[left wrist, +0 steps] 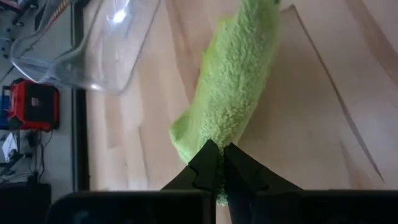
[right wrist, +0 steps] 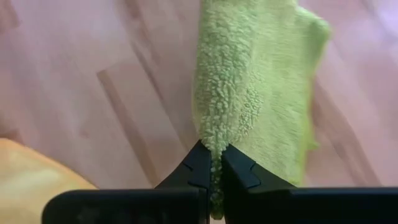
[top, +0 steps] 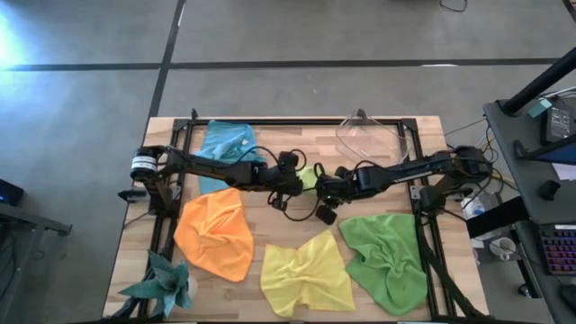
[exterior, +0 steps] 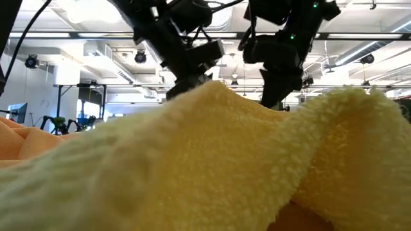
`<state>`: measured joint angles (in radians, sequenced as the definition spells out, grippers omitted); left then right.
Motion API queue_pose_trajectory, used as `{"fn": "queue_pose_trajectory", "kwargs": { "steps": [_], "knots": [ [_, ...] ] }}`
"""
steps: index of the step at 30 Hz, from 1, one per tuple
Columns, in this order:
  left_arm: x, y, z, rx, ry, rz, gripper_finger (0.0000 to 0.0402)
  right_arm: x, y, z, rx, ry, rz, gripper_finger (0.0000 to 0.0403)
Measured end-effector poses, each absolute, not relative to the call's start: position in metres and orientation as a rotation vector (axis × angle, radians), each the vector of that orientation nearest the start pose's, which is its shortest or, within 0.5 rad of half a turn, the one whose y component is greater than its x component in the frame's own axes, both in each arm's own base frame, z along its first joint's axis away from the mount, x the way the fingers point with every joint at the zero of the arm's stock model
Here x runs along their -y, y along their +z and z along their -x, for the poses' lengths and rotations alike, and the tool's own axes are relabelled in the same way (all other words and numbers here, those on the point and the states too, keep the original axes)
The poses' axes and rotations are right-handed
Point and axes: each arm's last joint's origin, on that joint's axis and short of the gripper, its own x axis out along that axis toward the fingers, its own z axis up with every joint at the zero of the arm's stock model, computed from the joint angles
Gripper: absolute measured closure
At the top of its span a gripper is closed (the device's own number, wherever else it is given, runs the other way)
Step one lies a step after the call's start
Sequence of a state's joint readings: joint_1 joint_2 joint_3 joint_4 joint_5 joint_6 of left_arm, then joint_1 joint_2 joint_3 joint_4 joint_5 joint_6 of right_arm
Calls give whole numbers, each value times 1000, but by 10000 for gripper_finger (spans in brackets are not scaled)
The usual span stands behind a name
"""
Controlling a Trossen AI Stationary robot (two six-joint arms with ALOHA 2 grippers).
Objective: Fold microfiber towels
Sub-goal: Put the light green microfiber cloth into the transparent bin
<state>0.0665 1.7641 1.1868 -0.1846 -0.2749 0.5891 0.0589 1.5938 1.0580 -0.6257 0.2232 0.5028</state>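
Overhead, five towels count out on the wooden table (top: 270,135): one blue towel (top: 225,144) at the far left, one orange towel (top: 214,232), one yellow towel (top: 306,274), one darker green towel (top: 387,256) at the near right, and one lime green towel (top: 310,175) at the table's middle, mostly covered by the arms. One teal spiky ornament (top: 164,283) lies at the near left corner; one clear plastic container (top: 369,135) sits at the far edge. The left gripper (top: 297,183) and right gripper (top: 326,187) meet over the lime green towel. Grey concrete floor surrounds the table; a desk with a keyboard stands to the right.

Low view: the yellow towel (exterior: 212,160) fills the foreground, the orange towel (exterior: 16,141) shows at one edge, and both arms come down behind. White ceiling with ducts and lamps beyond.

Left wrist view: the left gripper (left wrist: 219,171) is pinched closed on one end of the lime green towel (left wrist: 233,81), which is held up bunched above the wood; the clear plastic container (left wrist: 87,43) is near.

Right wrist view: the right gripper (right wrist: 214,168) is clamped closed on the lime green towel (right wrist: 255,81); the yellow towel (right wrist: 34,174) shows at the corner.
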Motion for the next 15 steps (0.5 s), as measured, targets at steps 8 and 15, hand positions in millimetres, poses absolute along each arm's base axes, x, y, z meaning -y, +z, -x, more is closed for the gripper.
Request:
{"fn": "queue_pose_trajectory", "kwargs": {
  "steps": [8,15],
  "knots": [
    [-62,246,-388,-743,166,-597,401,-9,231,-290,-1019,-476,-284,394],
    [-81,268,-392,-681,203,-574,402,0,256,-275,-923,-522,-291,394]
  ]
}}
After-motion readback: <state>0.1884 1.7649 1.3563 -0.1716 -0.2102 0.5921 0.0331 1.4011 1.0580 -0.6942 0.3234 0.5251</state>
